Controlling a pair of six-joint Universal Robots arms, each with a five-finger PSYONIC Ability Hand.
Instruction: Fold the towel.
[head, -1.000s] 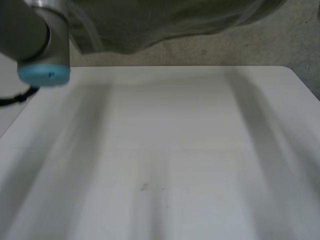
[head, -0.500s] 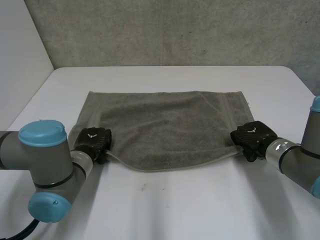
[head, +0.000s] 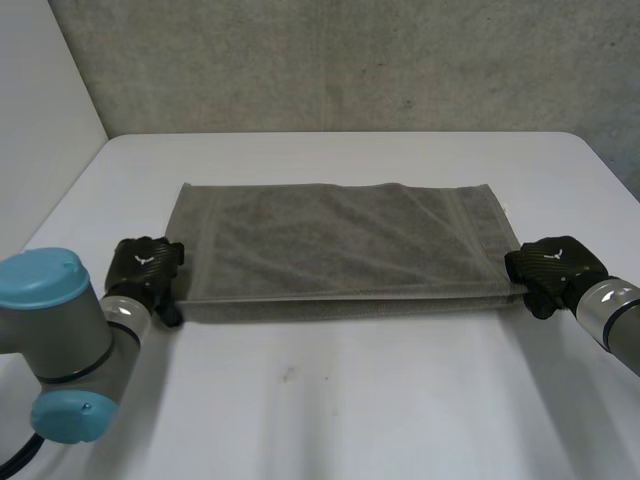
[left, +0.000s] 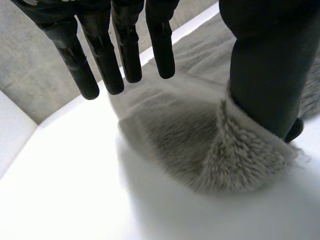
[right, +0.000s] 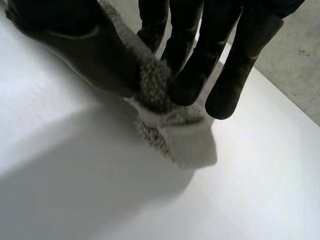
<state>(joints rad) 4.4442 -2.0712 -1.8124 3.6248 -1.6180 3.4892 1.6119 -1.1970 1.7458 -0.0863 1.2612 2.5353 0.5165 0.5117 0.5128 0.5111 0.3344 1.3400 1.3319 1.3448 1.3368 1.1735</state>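
Our left hand rests at the towel's near-left corner, fingers straight and spread (thumb against cloth); right hand pinches the near-right corner; bare worktop surrounds the towel.

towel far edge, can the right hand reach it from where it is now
Probably yes: the right hand pinches the near right corner of the towel, and nothing stands between it and the far edge on that side.

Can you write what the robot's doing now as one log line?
towel: spread on table, near edge straight | left robot hand: open, thumb on near-left corner | right robot hand: pinching near-right corner
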